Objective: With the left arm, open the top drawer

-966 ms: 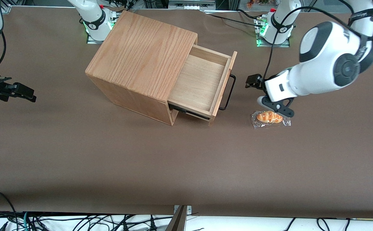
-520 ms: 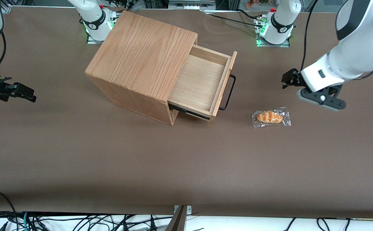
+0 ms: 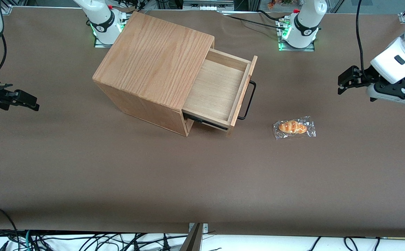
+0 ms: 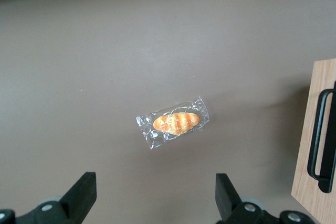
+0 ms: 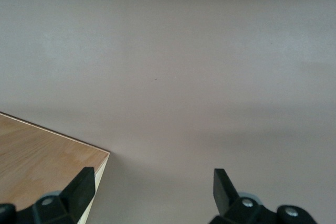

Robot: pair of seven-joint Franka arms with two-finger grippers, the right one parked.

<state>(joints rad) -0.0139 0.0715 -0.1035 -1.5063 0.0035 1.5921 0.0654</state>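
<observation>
The top drawer [image 3: 220, 90] of the oak-grain box [image 3: 153, 59] stands pulled well out, showing a bare wooden inside. Its black bar handle [image 3: 249, 101] faces the working arm's end of the table. The left arm [image 3: 397, 59] hangs over that end, and its gripper [image 3: 343, 83] is open, holds nothing and is far from the handle. In the left wrist view the gripper [image 4: 155, 187] is spread wide above bare table, with the drawer front [image 4: 307, 161] and the handle [image 4: 321, 135] at the frame's edge.
A wrapped bread roll [image 3: 293, 127] lies on the brown table between the drawer and the gripper, a little nearer the front camera; the left wrist view shows the roll [image 4: 176, 123] too. Two arm bases [image 3: 298, 26] stand along the table's back edge.
The left arm's gripper has drawn away from the drawer handle and the bread roll, toward the working arm's end of the table. The drawer stays pulled out as before.
</observation>
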